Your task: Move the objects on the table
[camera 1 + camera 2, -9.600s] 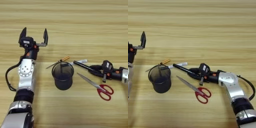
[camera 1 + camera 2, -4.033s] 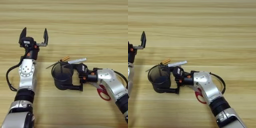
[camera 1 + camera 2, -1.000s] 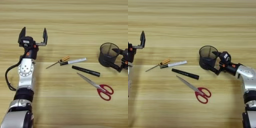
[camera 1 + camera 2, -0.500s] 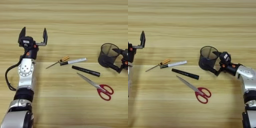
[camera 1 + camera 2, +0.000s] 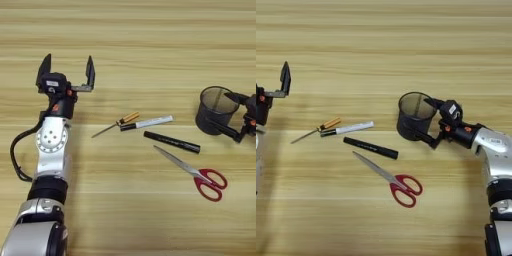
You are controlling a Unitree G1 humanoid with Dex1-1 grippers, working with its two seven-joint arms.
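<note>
at right of centre, right gripper (image 5: pixel 432 122) is open at the black mesh pen cup (image 5: pixel 414 116), upright on the table (image 5: pixel 384 50). scissors (image 5: pixel 387 178), marker (image 5: pixel 370 148), pen (image 5: pixel 348 129) lie left. left gripper (image 5: pixel 67 70) spread, upper left.

The far part of the counter (image 5: pixel 386 45) is bare wood, and so is the near strip in front of the scissors (image 5: pixel 390 179). In the middle, the small amber-handled tool (image 5: pixel 114 124), white pen (image 5: pixel 147 122) and black marker (image 5: pixel 172 142) lie close together. At the right, the pen cup (image 5: pixel 413 116) stands between the fingers of the right tool (image 5: pixel 432 122).
</note>
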